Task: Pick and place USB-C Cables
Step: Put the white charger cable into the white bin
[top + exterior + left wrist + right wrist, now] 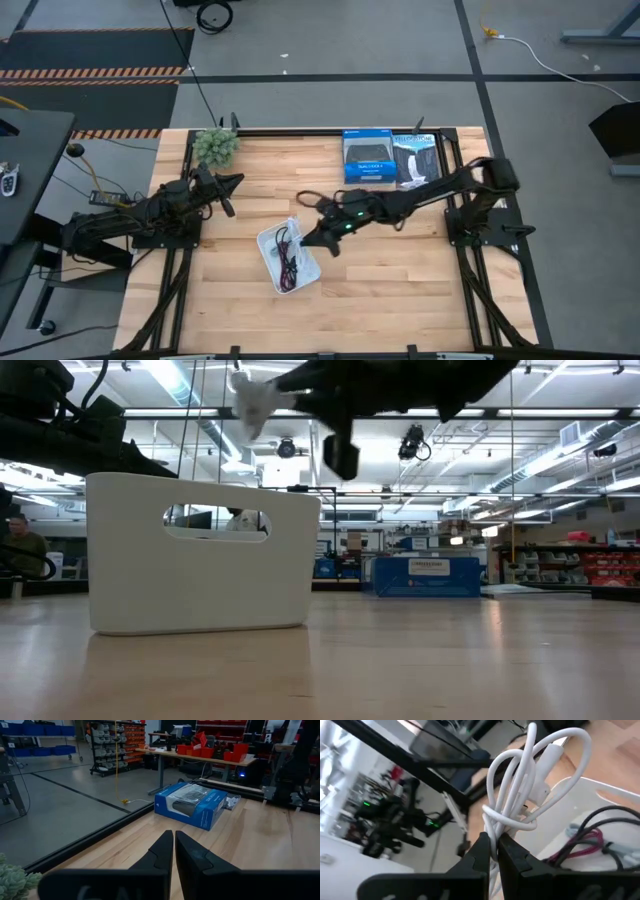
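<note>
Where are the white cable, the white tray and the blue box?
white cable (520, 780), right wrist view, on its looped bundle.
white tray (200, 580), low view, on its side wall below the handle slot.
blue box (192, 805), left wrist view, on its top face.

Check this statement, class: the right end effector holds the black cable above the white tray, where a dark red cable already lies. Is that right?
One detail is wrong: the right end effector holds the white cable, not the black one, as the right wrist view shows. The black cable lies with the dark red cable in the white tray.

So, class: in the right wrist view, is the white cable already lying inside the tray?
No: the right gripper is shut on the white cable, holding it above the white tray.
</note>
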Available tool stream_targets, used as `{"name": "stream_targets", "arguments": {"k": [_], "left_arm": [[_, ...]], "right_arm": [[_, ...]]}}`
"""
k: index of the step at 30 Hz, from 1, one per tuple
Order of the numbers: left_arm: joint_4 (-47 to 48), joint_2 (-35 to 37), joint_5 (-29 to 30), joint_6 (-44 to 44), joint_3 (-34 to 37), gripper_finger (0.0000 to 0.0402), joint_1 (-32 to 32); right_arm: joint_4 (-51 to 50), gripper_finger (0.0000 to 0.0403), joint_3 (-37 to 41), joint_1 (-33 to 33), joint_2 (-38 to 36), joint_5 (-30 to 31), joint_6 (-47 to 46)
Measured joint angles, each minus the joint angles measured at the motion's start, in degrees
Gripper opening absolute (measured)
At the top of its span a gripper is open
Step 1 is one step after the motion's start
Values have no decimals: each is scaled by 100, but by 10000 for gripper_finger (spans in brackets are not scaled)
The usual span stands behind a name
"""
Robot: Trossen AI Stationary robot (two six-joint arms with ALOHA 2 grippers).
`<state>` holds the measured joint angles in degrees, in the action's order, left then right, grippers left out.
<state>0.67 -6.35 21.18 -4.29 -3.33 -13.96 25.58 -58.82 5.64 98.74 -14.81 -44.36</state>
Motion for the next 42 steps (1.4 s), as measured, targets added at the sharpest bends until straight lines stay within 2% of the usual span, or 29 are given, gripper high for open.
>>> {"name": "stream_targets", "arguments": {"k": [8,14,18,22,27,32,36,42], "left_arm": [[0,0,1,0,0,25,0],[2,0,0,0,0,25,2],[2,-2,-1,0,0,25,1],[2,0,1,0,0,25,2],[2,0,0,0,0,25,2],[0,0,-1,0,0,25,0],[0,0,0,0,0,25,1],[30,-2,-1,0,-2,25,2]], "right_arm": [[-1009,20,-945,4,939,-116,953],[-1546,20,-1302,1,1181,106,1478],[-1638,20,-1313,-1,1187,166,1495],[-1550,20,-1313,-119,1157,-168,1001],[-1290,20,-1314,-147,1141,-60,883],[-1373,20,-1314,-138,1139,161,1312],[-1852,20,-1310,-101,1203,260,1769],[-1702,22,-1306,27,1628,280,1909]]}}
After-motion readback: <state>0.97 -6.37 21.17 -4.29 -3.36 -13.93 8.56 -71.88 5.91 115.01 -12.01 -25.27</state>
